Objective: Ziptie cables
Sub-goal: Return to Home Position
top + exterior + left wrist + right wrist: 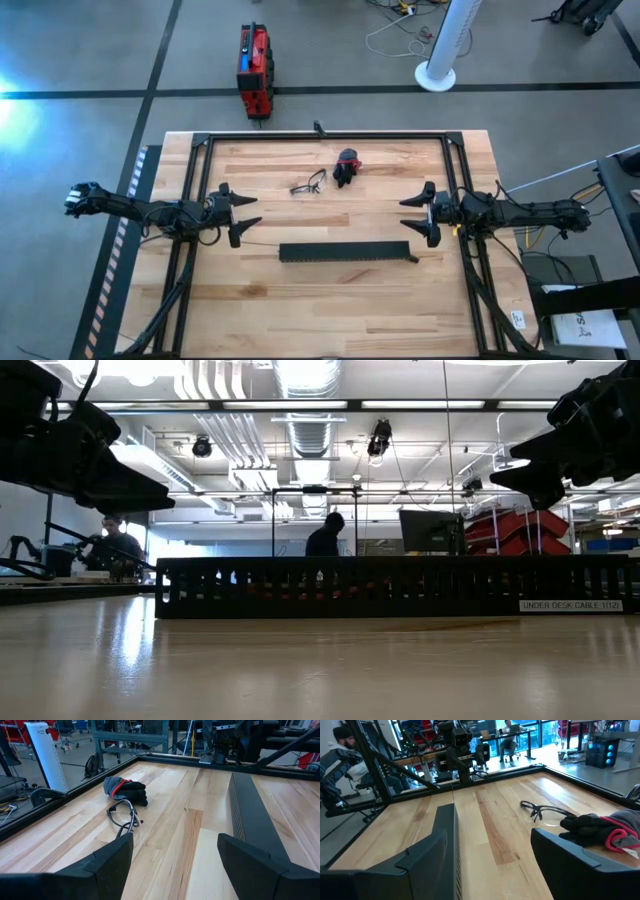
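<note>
An overhead camera looks straight down on the table [330,300]. A table-level camera faces the duct [400,585] side-on. Both wrist cameras, facing each other, share it.

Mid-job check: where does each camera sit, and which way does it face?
High: overhead, straight down; left gripper and right gripper face each other.
Low: tabletop height, facing the duct's slotted side; both grippers hang in the upper corners.
Left wrist: faces across the table past its own open jaws.
Right wrist: likewise, opposite direction.
Shared: both wrist views show the glasses and gloves.
</note>
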`<state>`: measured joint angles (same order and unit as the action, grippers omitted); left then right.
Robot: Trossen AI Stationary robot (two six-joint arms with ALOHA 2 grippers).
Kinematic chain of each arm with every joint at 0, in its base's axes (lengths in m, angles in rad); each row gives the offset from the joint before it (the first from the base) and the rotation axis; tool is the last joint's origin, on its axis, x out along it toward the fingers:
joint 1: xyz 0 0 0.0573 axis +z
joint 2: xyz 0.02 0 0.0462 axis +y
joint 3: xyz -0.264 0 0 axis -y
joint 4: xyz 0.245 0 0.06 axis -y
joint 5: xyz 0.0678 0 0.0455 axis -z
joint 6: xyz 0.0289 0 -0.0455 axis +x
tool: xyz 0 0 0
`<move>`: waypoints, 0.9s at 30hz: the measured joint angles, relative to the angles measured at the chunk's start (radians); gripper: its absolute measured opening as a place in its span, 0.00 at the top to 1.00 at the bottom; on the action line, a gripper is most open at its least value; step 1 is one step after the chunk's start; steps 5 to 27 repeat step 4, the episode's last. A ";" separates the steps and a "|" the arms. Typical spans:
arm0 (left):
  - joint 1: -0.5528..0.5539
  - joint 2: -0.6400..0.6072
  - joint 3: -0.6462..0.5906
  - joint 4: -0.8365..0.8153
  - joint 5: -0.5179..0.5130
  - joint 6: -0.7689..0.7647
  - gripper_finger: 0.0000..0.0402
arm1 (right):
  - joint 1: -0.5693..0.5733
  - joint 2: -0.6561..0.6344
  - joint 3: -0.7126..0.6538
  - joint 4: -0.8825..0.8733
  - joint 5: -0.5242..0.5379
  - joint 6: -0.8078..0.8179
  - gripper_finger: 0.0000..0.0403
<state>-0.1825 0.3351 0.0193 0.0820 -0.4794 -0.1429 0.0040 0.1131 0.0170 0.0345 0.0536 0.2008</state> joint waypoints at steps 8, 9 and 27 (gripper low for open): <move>0.000 0.000 0.000 0.000 0.000 0.000 0.32 | 0.000 0.000 0.000 0.000 0.000 -0.001 0.32; 0.000 0.000 0.000 0.000 0.000 0.000 0.32 | 0.000 0.000 0.000 0.000 0.000 -0.001 0.32; 0.000 0.000 0.000 0.000 0.000 0.000 0.32 | 0.000 0.000 0.000 0.000 0.000 -0.001 0.32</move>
